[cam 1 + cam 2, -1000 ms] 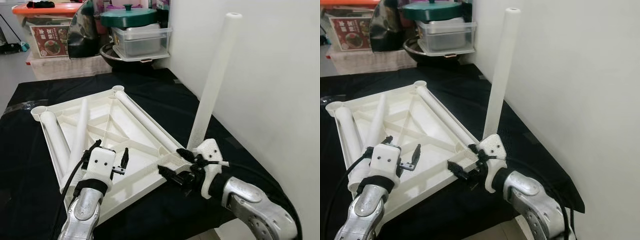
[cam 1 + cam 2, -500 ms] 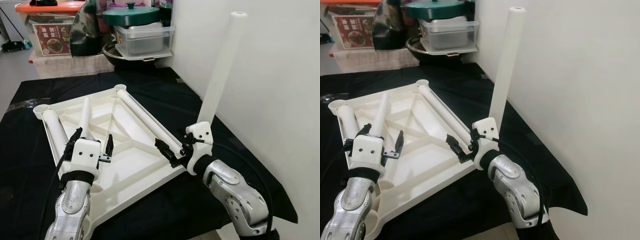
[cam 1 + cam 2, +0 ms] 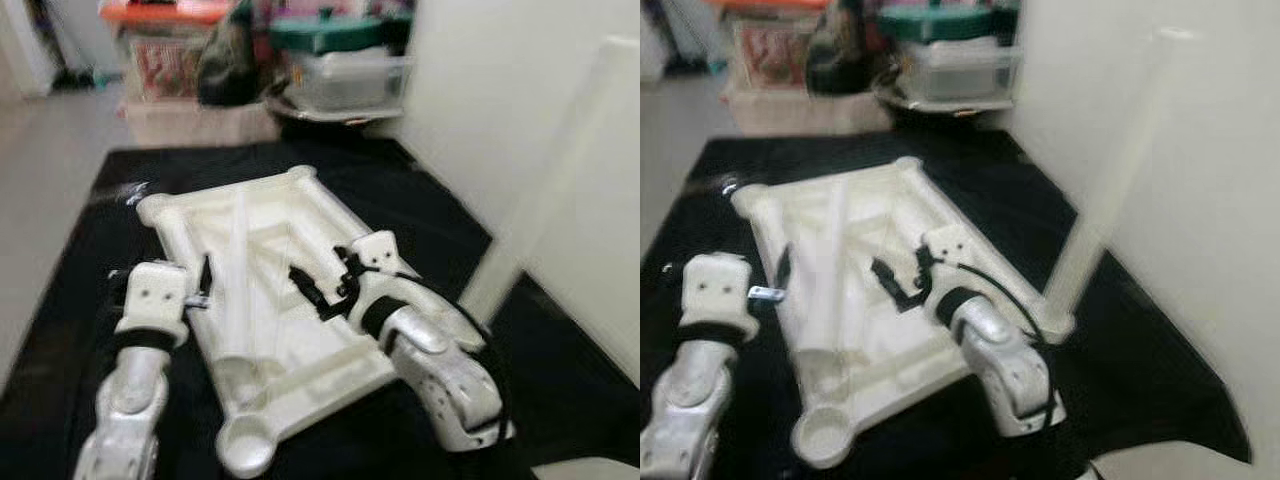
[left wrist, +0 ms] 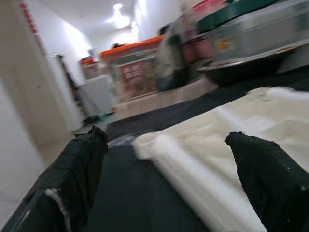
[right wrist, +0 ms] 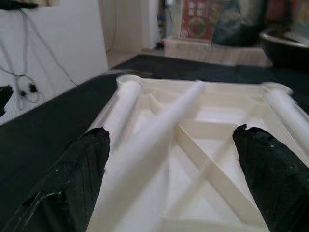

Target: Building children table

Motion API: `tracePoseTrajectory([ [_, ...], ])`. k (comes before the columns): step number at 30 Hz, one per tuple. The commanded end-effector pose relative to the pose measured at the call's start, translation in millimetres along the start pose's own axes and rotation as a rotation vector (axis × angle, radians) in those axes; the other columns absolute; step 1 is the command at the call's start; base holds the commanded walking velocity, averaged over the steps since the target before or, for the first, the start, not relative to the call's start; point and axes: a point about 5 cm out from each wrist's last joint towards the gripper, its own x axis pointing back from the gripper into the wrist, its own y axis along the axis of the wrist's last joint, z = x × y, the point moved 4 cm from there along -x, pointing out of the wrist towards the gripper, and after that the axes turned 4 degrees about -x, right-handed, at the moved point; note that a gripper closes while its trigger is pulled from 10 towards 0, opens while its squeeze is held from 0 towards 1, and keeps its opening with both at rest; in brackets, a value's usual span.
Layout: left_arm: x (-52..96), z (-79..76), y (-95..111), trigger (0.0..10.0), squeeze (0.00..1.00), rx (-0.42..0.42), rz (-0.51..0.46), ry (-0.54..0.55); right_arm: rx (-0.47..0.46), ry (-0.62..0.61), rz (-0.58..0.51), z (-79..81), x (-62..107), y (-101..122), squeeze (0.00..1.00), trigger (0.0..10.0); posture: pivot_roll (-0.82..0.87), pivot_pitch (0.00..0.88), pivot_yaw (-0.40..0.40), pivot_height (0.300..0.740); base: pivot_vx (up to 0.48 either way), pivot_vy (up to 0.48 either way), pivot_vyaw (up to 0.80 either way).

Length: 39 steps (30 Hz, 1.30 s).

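Black cloth covers the counter (image 3: 70,260), and the white plastic tabletop (image 3: 290,370) lies upside down on it, ribbed underside up, right under both hands. Head views are pretty blurry, so take the fine details loosely.

One white leg (image 3: 1110,180) stands upright in the corner socket just beyond the right arm's elbow side, next to the pale wall (image 3: 1160,120). A loose leg (image 3: 235,280) lies along the underside between the two hands, and in the right wrist view it runs forward from near one black fingertip. Another tube lies along the tabletop's edge (image 4: 193,169), and in the left wrist view it sits between that hand's fingers but further out.

Right hand (image 3: 318,292) hovers over the middle of the tabletop, fingers (image 5: 270,174) spread wide and pinching nothing. Left hand (image 3: 200,280) hangs at the tabletop's left edge, fingers (image 4: 72,169) also spread apart, empty.

Way past both hands there's a stack of storage boxes (image 3: 170,50) and a green-lidded pot (image 3: 335,35) on a clear container.
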Motion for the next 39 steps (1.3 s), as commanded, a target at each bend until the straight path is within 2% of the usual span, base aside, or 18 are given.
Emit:
tracePoseTrajectory([
  [1,1.0,-0.4,-1,10.0,0.0,-0.007,0.001,0.0,0.004,-0.009,0.018,-3.1,-0.2,-6,0.0,10.0,0.14,0.0,-0.066,0.74,0.0,0.0,0.8],
  [6,0.8,-2.4,-2,10.0,0.0,-0.007,0.006,-0.004,-0.037,-0.02,0.023,-4.0,-1.6,-7,0.0,10.0,0.13,0.0,-0.065,0.74,0.0,0.0,0.8],
  [11,0.7,-2.2,-4,10.0,0.0,-0.009,0.018,0.001,-0.079,-0.044,0.044,-8.4,-4.2,-7,0.0,10.0,0.13,0.0,-0.066,0.74,0.0,0.0,0.0],
  [14,0.9,-2.0,-7,10.0,0.0,-0.014,0.027,0.005,-0.102,-0.109,0.093,-21.7,-7.2,-9,0.0,10.0,0.13,0.0,-0.068,0.74,0.0,0.0,0.0],
  [16,0.9,-2.0,-7,10.0,0.0,-0.014,0.027,0.005,-0.102,-0.109,0.093,-21.7,-7.2,-9,0.0,10.0,0.13,0.0,-0.068,0.74,0.0,0.0,0.0],
  [18,1.1,-2.1,-8,10.0,0.0,-0.016,0.034,0.006,-0.112,-0.153,0.119,-33.6,-9.2,-8,0.0,10.0,0.13,0.0,-0.073,0.74,0.0,0.0,0.0],
  [19,1.2,-2.5,-9,10.0,0.0,-0.018,0.039,0.006,-0.115,-0.201,0.14,-47.2,-12.2,-6,0.0,10.0,0.13,0.0,-0.078,0.74,0.0,0.0,0.0],
  [20,1.3,-2.9,-10,10.0,0.0,-0.019,0.043,0.006,-0.109,-0.235,0.149,-58.2,-16.5,0,0.0,10.0,0.13,0.0,-0.079,0.74,0.0,0.0,0.0],
  [23,1.3,-3.6,-11,10.0,0.0,-0.021,0.047,0.005,-0.11,-0.25,0.161,-64.2,-21.7,7,0.0,10.0,0.13,0.0,-0.085,0.74,0.0,0.0,0.0],
  [27,1.6,-4.1,-12,10.0,0.0,-0.024,0.051,0.006,-0.101,-0.221,0.159,-60.8,-28.3,19,0.0,10.0,0.13,0.0,-0.09,0.74,0.0,0.0,0.0],
  [29,2.3,-3.6,-13,10.0,0.0,-0.024,0.054,0.008,0.001,-0.198,0.106,-60.8,-25.3,29,0.0,10.0,0.13,0.0,-0.087,0.74,0.0,0.0,0.0],
  [30,2.3,-3.6,-13,10.0,0.0,-0.024,0.054,0.008,0.001,-0.198,0.106,-60.8,-25.3,29,0.0,10.0,0.13,0.0,-0.087,0.74,0.0,0.0,0.0],
  [31,2.7,-3.7,-13,10.0,0.0,-0.024,0.055,0.008,0.088,-0.137,0.048,-56.2,-18.9,35,0.0,10.0,0.12,0.0,-0.08,0.74,0.0,0.0,0.0],
  [32,2.7,-3.7,-13,10.0,0.0,-0.024,0.055,0.008,0.088,-0.137,0.048,-56.2,-18.9,35,0.0,10.0,0.12,0.0,-0.08,0.74,0.0,0.0,0.0],
  [35,3.7,-4.9,-14,10.0,0.0,-0.023,0.059,0.003,0.189,0.093,0.01,-31.8,2.8,33,0.0,10.0,0.12,0.0,-0.076,0.74,0.0,0.0,0.0],
  [36,4.1,-5.3,-16,10.0,0.0,-0.012,0.068,0.002,0.262,0.212,0.058,-24.9,21.2,20,0.0,10.0,0.1,0.0,-0.064,0.74,0.0,0.0,0.0],
  [37,4.1,-5.3,-16,10.0,0.0,-0.012,0.068,0.002,0.262,0.212,0.058,-24.9,21.2,20,0.0,10.0,0.1,0.0,-0.064,0.74,0.0,0.0,0.0],
  [39,4.7,-6.3,-18,10.0,0.0,0.0,0.078,0.0,0.319,0.345,0.144,-19.6,44.6,4,0.0,10.0,0.1,0.0,-0.061,0.74,0.0,0.0,0.0],
])
